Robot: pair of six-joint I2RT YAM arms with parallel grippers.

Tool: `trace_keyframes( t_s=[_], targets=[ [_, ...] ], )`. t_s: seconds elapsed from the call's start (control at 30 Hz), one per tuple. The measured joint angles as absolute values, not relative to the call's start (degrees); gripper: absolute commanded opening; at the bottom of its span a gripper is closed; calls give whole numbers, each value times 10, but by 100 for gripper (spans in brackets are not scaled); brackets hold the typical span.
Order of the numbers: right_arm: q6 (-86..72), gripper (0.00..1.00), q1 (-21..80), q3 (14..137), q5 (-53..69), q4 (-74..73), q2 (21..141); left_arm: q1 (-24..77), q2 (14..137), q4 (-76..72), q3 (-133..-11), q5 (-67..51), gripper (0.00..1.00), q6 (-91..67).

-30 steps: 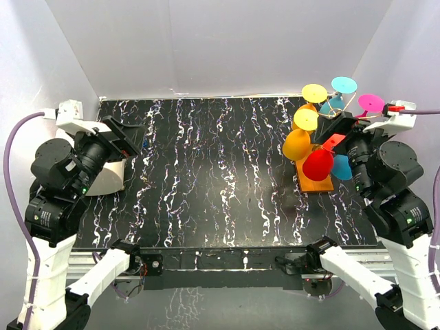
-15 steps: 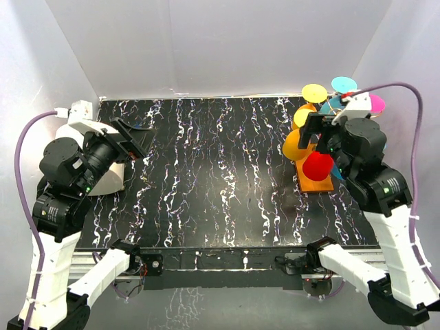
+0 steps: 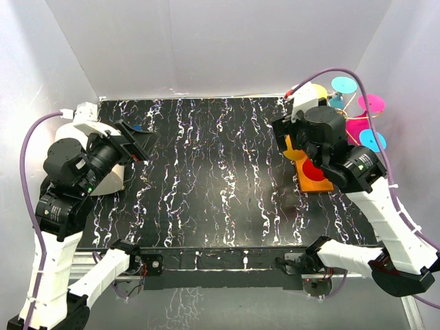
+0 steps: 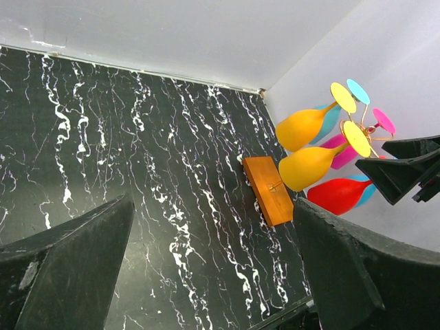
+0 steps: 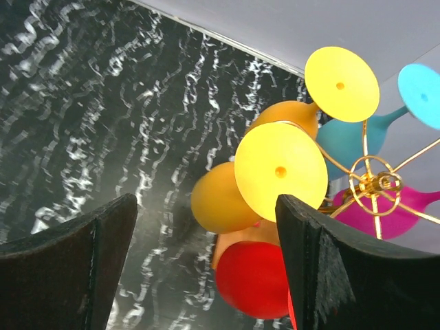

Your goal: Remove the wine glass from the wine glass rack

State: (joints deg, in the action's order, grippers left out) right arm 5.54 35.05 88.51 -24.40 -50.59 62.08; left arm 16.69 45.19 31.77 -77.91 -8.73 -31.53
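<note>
— Where is the rack [image 4: 269, 191]?
— At the table's [image 3: 206, 172] far right corner, glasses hanging from it bowls down.
— And your grippers?
— My right gripper [image 5: 206, 206] is spread wide beside a yellow-footed orange glass [image 5: 280, 170]. My left gripper [image 4: 213, 206] is spread too, well apart.

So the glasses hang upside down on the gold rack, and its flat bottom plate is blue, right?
Not quite. The glasses do hang upside down on the gold rack, but its flat bottom plate is orange, not blue. The left wrist view shows the plate most clearly, lying on the black table.
</note>
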Motion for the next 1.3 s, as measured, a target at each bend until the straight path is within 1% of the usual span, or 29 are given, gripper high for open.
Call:
trace_keyframes(
  t_s=[0.17,0.27,0.4,0.5,0.73,0.9,1.03,1.3],
  targets=[
    [122,76,377,885,-306,-509,643,167,456,317,-778,-91,99,-315],
    [149,72,378,885,-333,-509,653,167,460,317,-778,-93,99,-315],
    [177,68,381,885,-358,-509,669,167,469,314,-777,-98,99,-315],
    [193,66,386,883,-368,-509,681,167,474,313,-776,-100,99,-315],
    [217,56,390,875,-410,-502,688,167,476,313,-776,-101,99,-315],
    [235,53,393,858,-436,-497,691,167,475,313,-776,-102,99,-315],
    [243,47,393,854,-451,-493,694,167,476,312,-775,-103,99,-315],
    [262,41,394,850,-472,-477,705,167,476,313,-770,-106,99,-315]
  ],
)
